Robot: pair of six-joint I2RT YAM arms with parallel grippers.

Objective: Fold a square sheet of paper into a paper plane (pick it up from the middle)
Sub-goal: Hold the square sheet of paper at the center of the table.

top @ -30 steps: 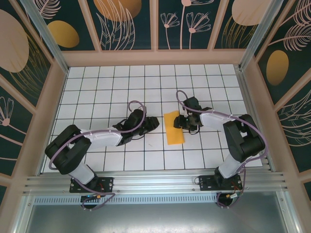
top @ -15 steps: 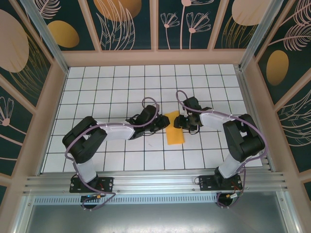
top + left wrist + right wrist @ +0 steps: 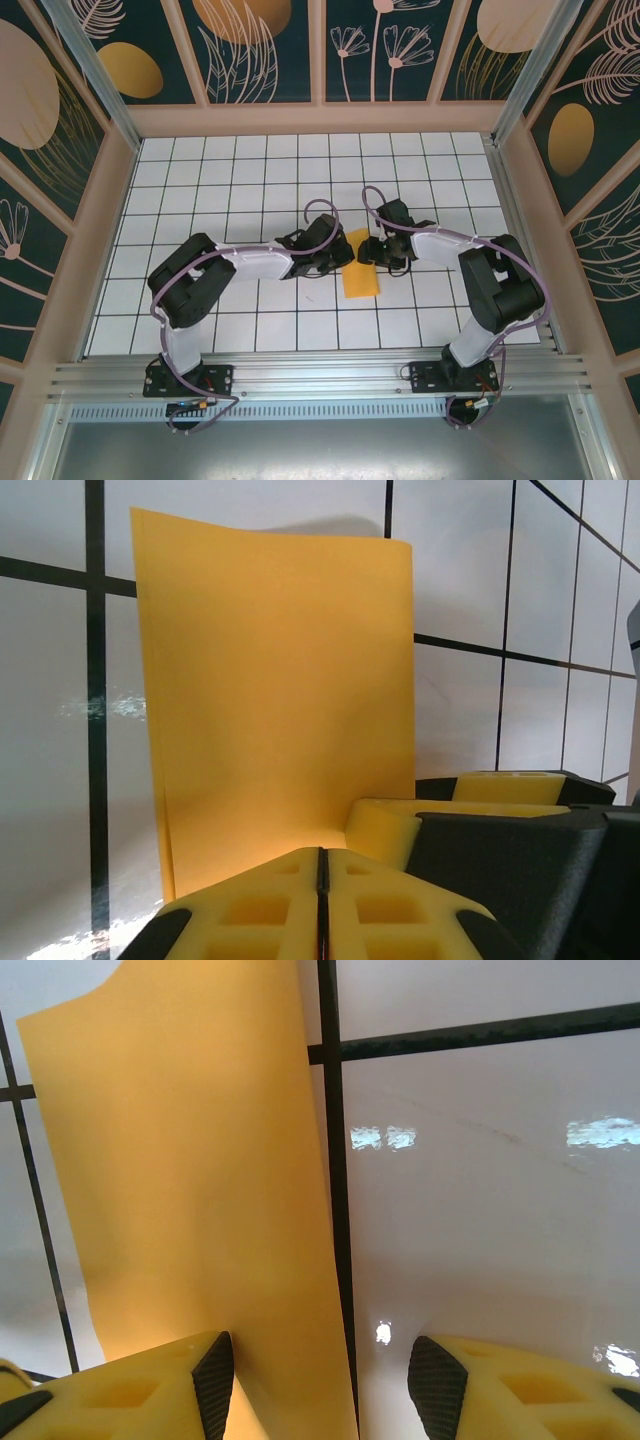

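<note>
Two arms stretch low and inward from either side, meeting at the paper (image 3: 360, 266), an orange-yellow rectangle lying flat mid-counter (image 3: 230, 180). The left claw (image 3: 338, 257) is closed tight at the paper's left edge; whether it pinches the sheet I cannot tell. The right claw (image 3: 373, 250) stands partly open astride the right edge, one finger over paper, the other over bare tile.

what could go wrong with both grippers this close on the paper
1. The left gripper is shut at the edge of the paper; pushing may slide or crumple it.
2. The right gripper, open, straddles an edge, one finger over bare tile; closing might pinch only that edge and skew it.
</note>
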